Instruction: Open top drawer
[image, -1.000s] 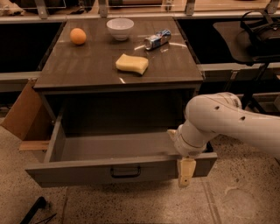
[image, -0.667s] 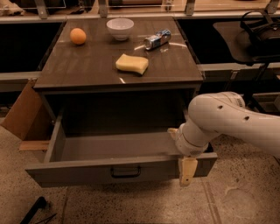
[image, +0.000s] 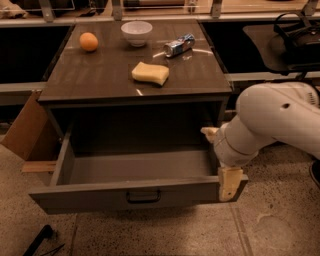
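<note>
1. Reading the camera view, the only one: top drawer (image: 90, 196) stands well out of the cabinet (image: 100, 82). Its front panel is at the 6 o'clock side of the frame and its tray is exposed behind it.
2. Long axis of the front panel runs 9 to 3 o'clock. Slide axis runs 12 to 6, and out means toward 6.
3. Black bar handle (image: 143, 196) is at panel centre, with nothing on it.
4. Gripper (image: 222, 165) is above the drawer's right front corner. A tan tip hangs over the right end of the panel, and another tan bit shows just inside the right wall. Arm (image: 272, 117) comes in from 3 o'clock.
5. Gripper state: released. It is rising clear of the corner and is not on the handle.
6. Key relation: the handle lies at about 8 o'clock from the gripper, well apart along the panel. The panel edge is below it.
7. Judgement: the drawer is close to full travel and the task is essentially done. Any more pull goes straight toward 6. If the contact is off-centre at the right end, a skewed pull could rack the drawer.
8. On the cabinet top and out of the path: orange (image: 89, 41), bowl (image: 136, 32), sponge (image: 150, 73).
</note>
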